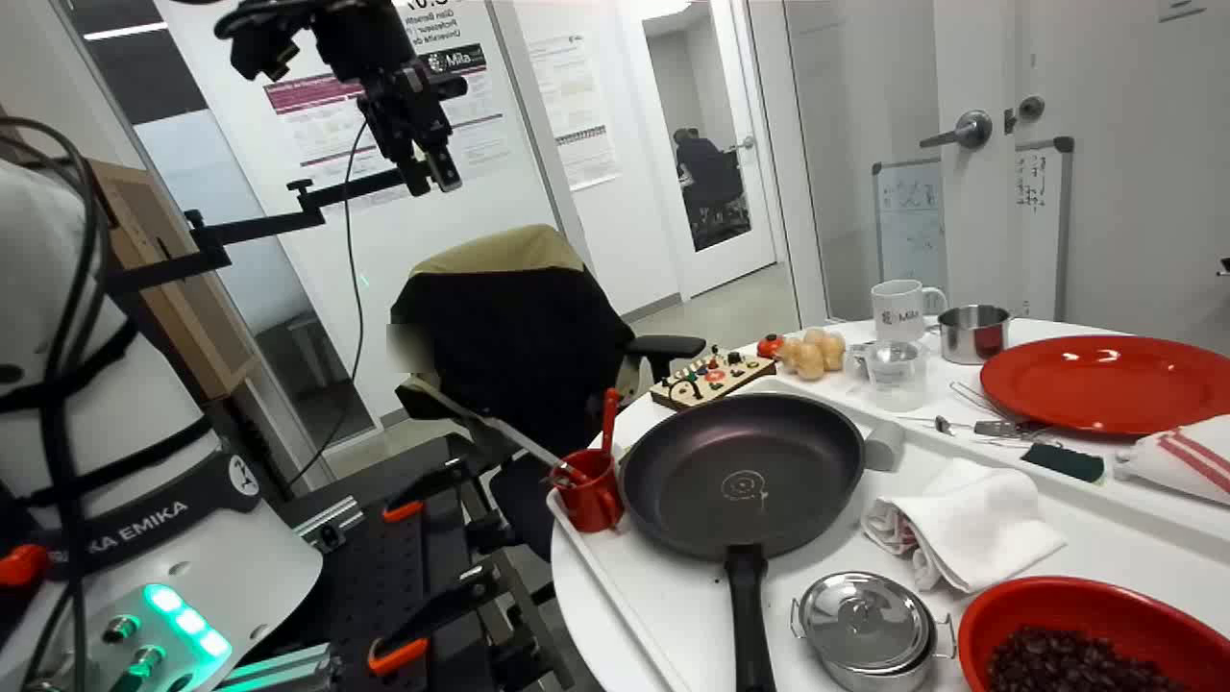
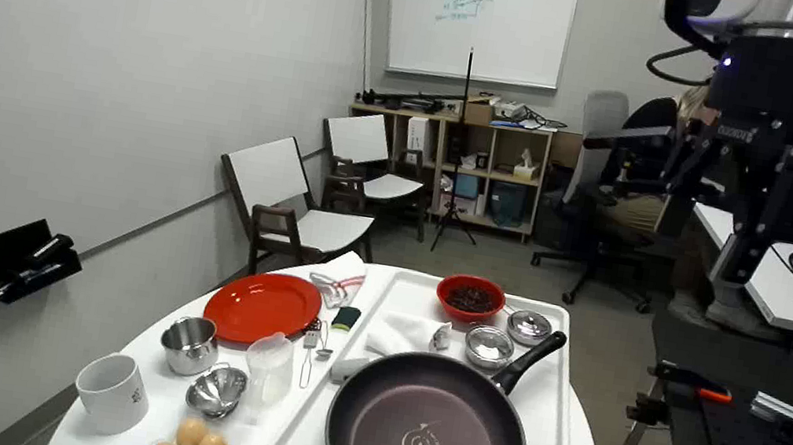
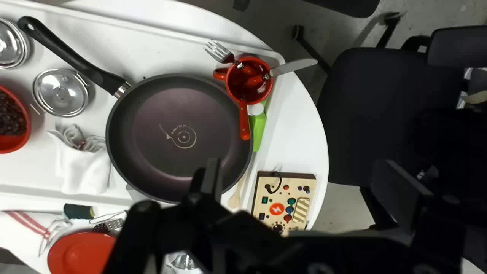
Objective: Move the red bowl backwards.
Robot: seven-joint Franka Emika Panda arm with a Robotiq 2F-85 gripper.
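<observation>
In an exterior view, the red bowl of dark bits sits near the tray's top edge, bare room at left. The tool is spread wide.

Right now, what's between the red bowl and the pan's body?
The wrist view shows a lidded pot and a white cloth between the red bowl and pan.

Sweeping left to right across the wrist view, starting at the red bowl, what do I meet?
Red bowl, lidded pot nearer the white cloth, round body of the frying pan, wooden button board, black chair.
</observation>
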